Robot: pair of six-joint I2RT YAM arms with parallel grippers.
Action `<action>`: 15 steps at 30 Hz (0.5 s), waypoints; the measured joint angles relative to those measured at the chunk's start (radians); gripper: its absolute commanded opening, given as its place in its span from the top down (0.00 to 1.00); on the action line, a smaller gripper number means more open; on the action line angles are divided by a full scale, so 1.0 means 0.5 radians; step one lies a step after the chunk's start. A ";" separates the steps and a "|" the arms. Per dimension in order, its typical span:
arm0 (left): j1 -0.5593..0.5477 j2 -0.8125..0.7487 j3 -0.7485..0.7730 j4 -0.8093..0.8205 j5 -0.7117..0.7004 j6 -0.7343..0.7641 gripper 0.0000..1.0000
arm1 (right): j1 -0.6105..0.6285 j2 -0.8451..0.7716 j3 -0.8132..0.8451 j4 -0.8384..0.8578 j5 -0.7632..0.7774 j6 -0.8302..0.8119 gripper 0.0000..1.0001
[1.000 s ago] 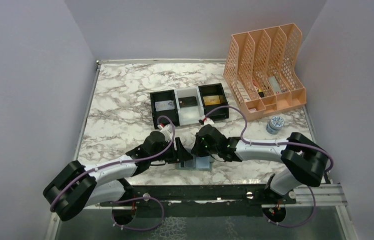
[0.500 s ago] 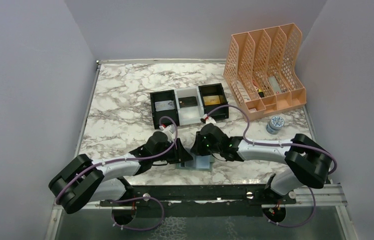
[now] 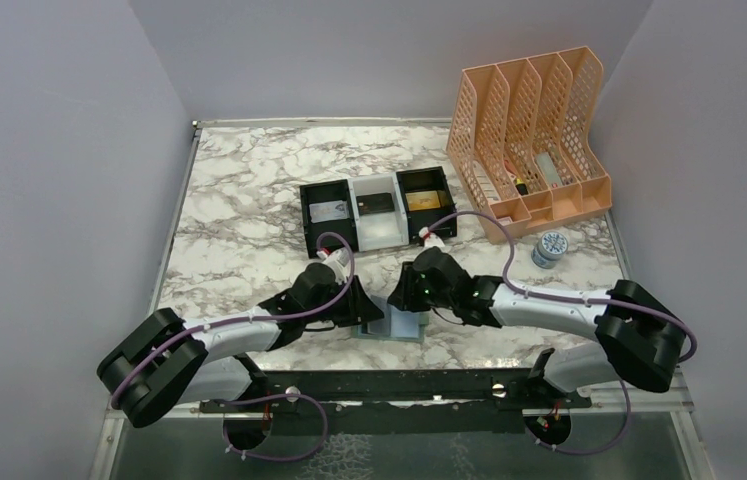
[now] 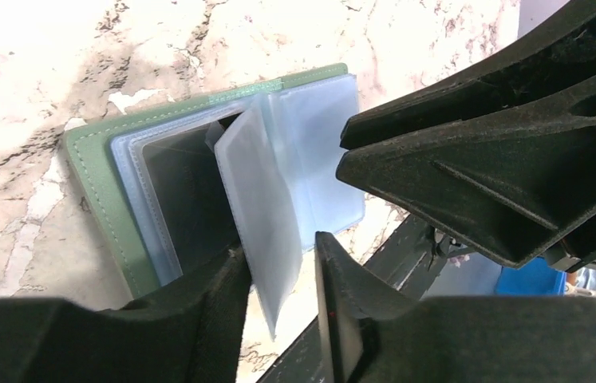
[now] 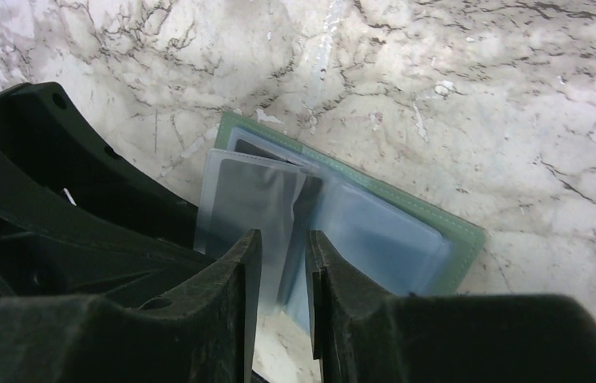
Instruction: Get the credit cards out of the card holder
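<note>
On the marble table (image 3: 249,200) your low arms meet at the card holder (image 5: 406,239); left gripper (image 4: 280,254) and right gripper (image 5: 280,243) are slightly parted.

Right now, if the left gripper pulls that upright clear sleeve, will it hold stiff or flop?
Probably floppy: the clear sleeve looks film-thin, standing between the left gripper's open jaws. Its glossy plastic likely slips. The card holder it's bound into may lift along.
</note>
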 measured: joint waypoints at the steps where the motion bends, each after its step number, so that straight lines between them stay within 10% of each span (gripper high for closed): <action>1: -0.001 0.000 0.004 -0.002 0.002 0.008 0.58 | -0.011 -0.021 -0.012 -0.014 0.002 0.002 0.71; 15: -0.204 0.343 0.363 -0.013 0.134 0.119 0.46 | -0.326 -0.548 -0.221 -0.163 0.034 0.016 0.57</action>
